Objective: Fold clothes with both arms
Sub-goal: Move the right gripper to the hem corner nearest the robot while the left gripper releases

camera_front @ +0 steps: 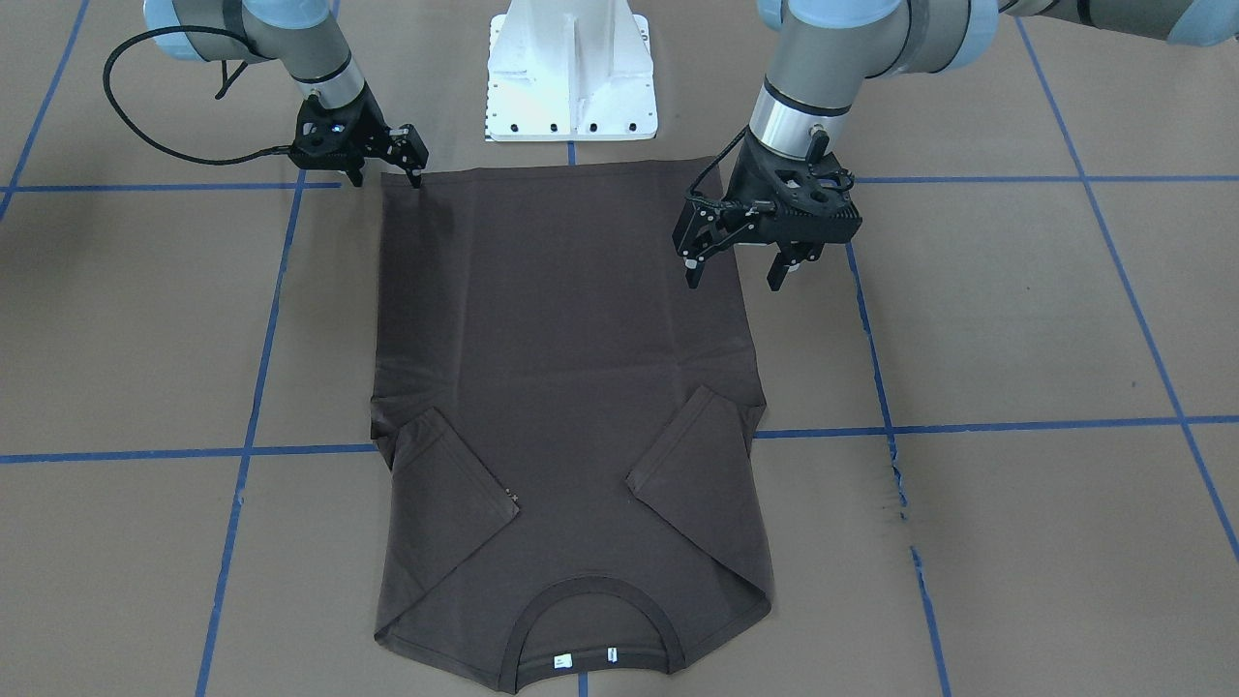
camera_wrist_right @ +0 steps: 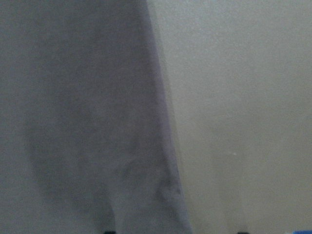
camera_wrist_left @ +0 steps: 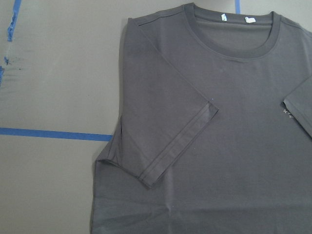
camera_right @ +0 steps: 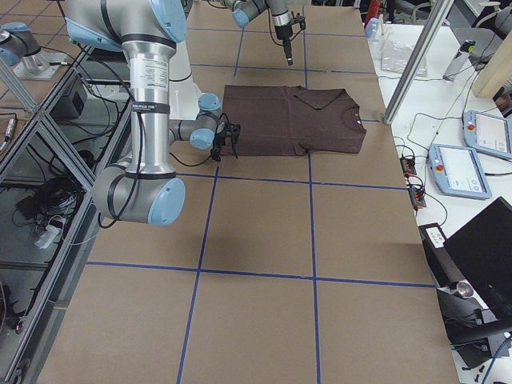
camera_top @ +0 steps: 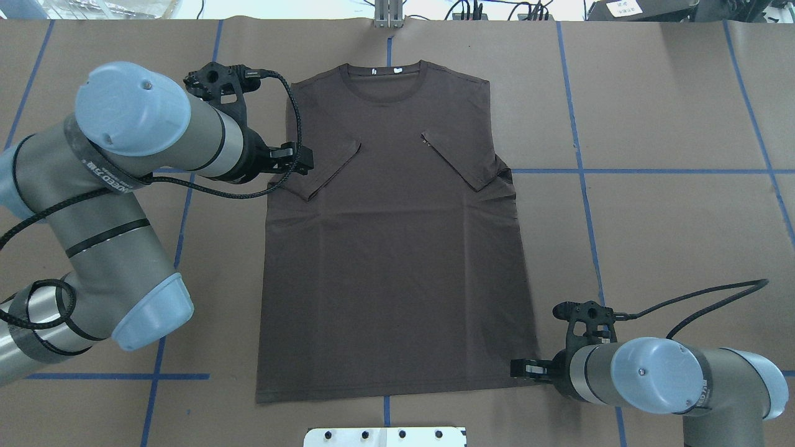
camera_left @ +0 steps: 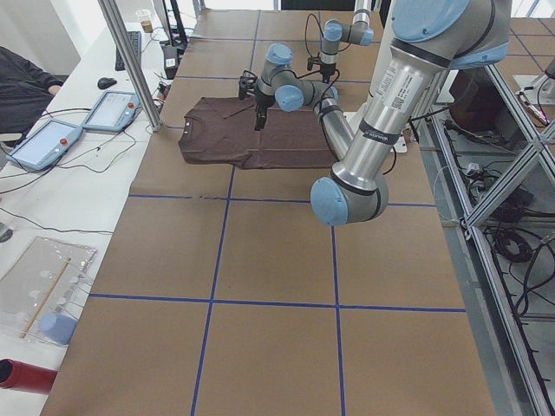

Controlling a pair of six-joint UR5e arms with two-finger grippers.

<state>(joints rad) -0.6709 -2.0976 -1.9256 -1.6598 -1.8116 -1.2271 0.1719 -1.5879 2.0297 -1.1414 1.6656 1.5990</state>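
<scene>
The dark brown T-shirt [camera_front: 571, 368] lies flat on the brown table, collar [camera_top: 390, 84] at the far side and both sleeves folded in over the chest. My left gripper [camera_front: 736, 281] hangs open above the shirt's side edge, near the folded sleeve [camera_wrist_left: 170, 141]; in the overhead view the left gripper [camera_top: 301, 161] sits beside that sleeve. My right gripper [camera_front: 385, 179] is open and low at the hem corner nearest the robot, one finger on each side of it, and the right gripper [camera_top: 518, 368] points at that corner. The right wrist view is a blurred close-up of the shirt's edge [camera_wrist_right: 87, 122].
The white bolted pedestal [camera_front: 571, 77] stands just behind the hem. Blue tape lines [camera_front: 1016, 424] cross the table. At the far table edge are a metal post [camera_left: 130, 61] and tablet-like devices [camera_left: 113, 111]; a person's sleeve [camera_left: 22, 74] shows there.
</scene>
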